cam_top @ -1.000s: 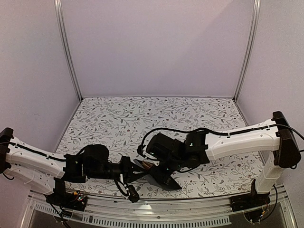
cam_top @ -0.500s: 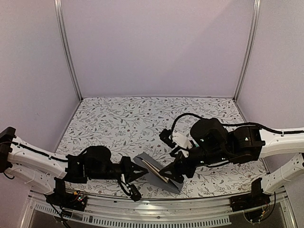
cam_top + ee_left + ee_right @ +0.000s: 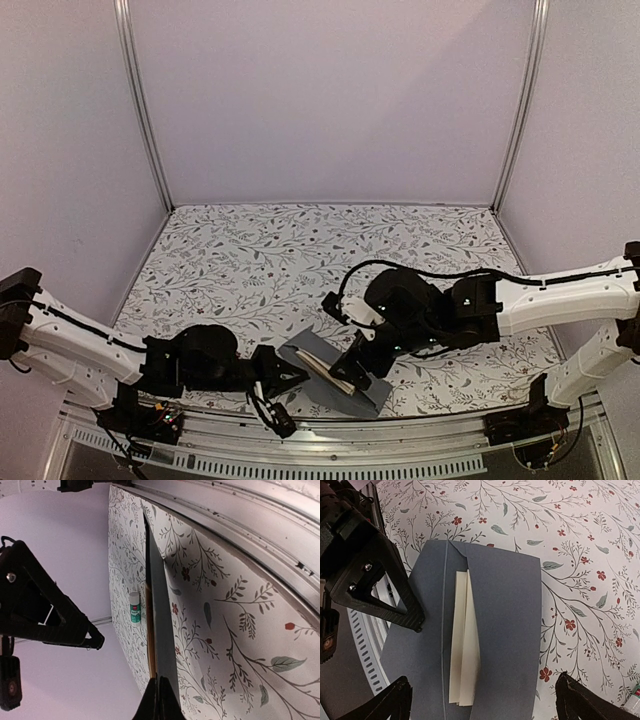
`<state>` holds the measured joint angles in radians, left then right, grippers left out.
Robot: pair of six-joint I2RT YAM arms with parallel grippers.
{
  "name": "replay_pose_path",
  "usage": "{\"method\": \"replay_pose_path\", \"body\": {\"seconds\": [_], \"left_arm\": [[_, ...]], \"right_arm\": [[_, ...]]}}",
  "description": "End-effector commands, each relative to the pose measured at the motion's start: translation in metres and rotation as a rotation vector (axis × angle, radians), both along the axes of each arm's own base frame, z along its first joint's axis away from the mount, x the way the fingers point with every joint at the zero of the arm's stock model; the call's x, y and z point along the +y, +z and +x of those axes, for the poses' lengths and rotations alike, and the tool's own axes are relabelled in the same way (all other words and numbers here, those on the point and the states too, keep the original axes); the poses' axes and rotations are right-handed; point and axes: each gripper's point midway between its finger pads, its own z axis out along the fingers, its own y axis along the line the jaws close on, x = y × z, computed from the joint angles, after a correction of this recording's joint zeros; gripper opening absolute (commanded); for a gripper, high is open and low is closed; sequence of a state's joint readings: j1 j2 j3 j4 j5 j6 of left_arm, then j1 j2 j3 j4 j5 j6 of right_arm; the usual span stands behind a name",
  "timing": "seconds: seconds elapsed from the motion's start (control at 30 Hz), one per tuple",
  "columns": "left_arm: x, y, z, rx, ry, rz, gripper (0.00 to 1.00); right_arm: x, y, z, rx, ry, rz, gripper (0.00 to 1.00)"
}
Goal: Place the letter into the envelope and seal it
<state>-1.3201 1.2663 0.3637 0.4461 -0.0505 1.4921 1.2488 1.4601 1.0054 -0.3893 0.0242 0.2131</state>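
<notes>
While left jaws pinch the envelope (image 3: 510,605) edge | right jaws spread above letter (image 3: 465,645)

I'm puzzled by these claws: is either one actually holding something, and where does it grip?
The left gripper is shut on the envelope, pinching it by one edge. The right gripper hangs open above it, holding nothing.
</notes>
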Motion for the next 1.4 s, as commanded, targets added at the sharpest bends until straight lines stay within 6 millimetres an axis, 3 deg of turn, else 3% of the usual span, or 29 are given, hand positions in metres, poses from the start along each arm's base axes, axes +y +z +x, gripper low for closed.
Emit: {"method": "replay_pose_path", "body": {"seconds": [0.0,0.3,0.63,1.07,1.37], "left_arm": [[0.001,-0.008,0.000,0.004,0.035,0.005,0.00],[0.001,-0.014,-0.003,0.022,0.037,0.006,0.00],[0.001,-0.015,-0.004,0.028,0.041,0.013,0.00],[-0.001,-0.018,-0.004,0.018,0.050,0.029,0.00],[-0.003,-0.017,-0.005,0.018,0.047,0.024,0.00]], "right_arm": [[0.017,0.002,0.003,0.006,0.042,0.020,0.99],[0.031,-0.029,0.009,0.025,0.055,-0.058,0.99],[0.031,-0.056,0.030,0.009,0.001,-0.134,0.99],[0.029,-0.071,0.047,0.074,-0.026,-0.122,0.99],[0.049,-0.075,0.033,0.153,0.055,-0.081,0.98]]}}
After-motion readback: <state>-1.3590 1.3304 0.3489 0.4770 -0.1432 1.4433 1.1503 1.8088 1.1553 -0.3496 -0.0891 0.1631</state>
